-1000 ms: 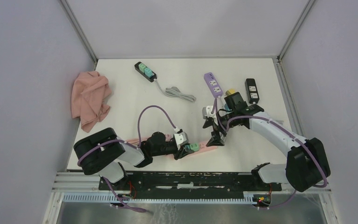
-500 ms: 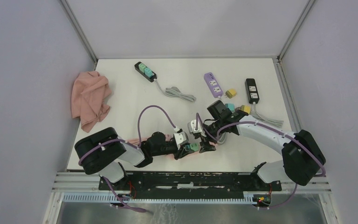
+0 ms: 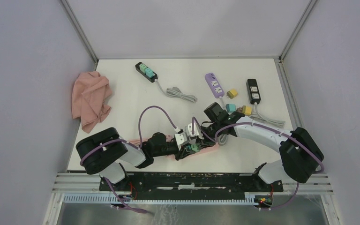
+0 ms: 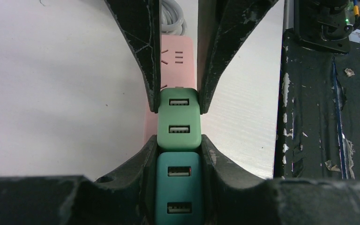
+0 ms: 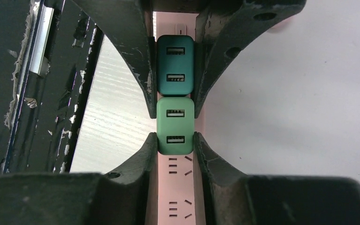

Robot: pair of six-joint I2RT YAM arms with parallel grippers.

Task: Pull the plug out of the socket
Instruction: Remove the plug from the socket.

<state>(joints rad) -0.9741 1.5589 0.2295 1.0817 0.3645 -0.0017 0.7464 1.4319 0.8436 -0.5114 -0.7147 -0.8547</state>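
My right claw (image 5: 175, 144) has moved the last short way in to the lower centre of the table (image 3: 122, 93), nose to nose with my left claw (image 4: 178, 145). Its jaws were wide a second ago and are now pinched tight on the light green plug (image 5: 175, 125). So the grasp looks done. The pull is next and not started.

My left claw is clamped narrow on the dark teal plug (image 4: 178, 187), tips reaching the seam between the two. I read that as bracing the pink strip (image 5: 175, 197).

The green plug sits lower centre in the top view and mid-frame in both wrist views. It is seated on the strip, butted against the teal one. It's a rounded block with smooth sides and two USB ports (image 5: 175, 113) on its face. I only hold the end away from the teal, so a slip is possible.
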